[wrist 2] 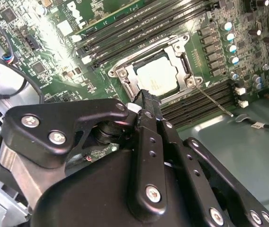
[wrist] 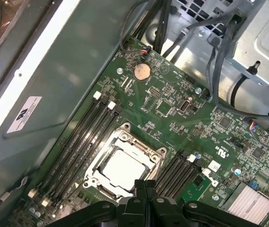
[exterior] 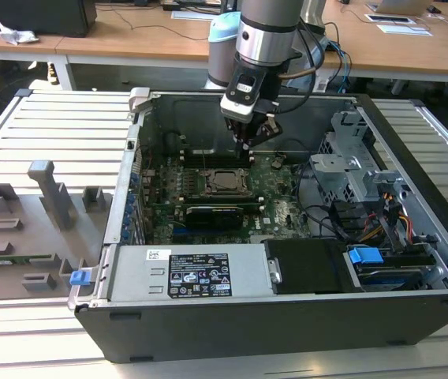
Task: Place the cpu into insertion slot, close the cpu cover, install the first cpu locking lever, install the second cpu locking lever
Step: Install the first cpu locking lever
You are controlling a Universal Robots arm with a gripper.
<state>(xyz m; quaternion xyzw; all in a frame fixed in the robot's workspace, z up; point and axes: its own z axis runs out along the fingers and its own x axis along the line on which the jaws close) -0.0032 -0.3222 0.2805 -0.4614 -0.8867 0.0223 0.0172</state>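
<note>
The cpu (exterior: 222, 180) lies flat in the insertion slot (exterior: 222, 192) on the green board inside the open computer case. Its silver top shows through the window of the cpu cover (wrist 2: 125, 78), which lies down over it; in the first wrist view the cpu (wrist: 125, 168) sits inside the same cover frame (wrist: 146, 149). A thin metal locking lever (wrist 2: 213, 100) runs out from the socket's corner beside the memory slots. My gripper (exterior: 253, 148) hangs just above and behind the socket, its black fingertips (wrist: 144, 185) pressed together, shut on nothing.
Long black memory slots (wrist: 85, 137) flank the socket on both sides. Cables and a grey drive cage (exterior: 350, 170) fill the case's right side in the exterior view. A power supply (exterior: 196, 272) lies at the front. Grey fixtures (exterior: 50, 193) stand on the exterior view's left.
</note>
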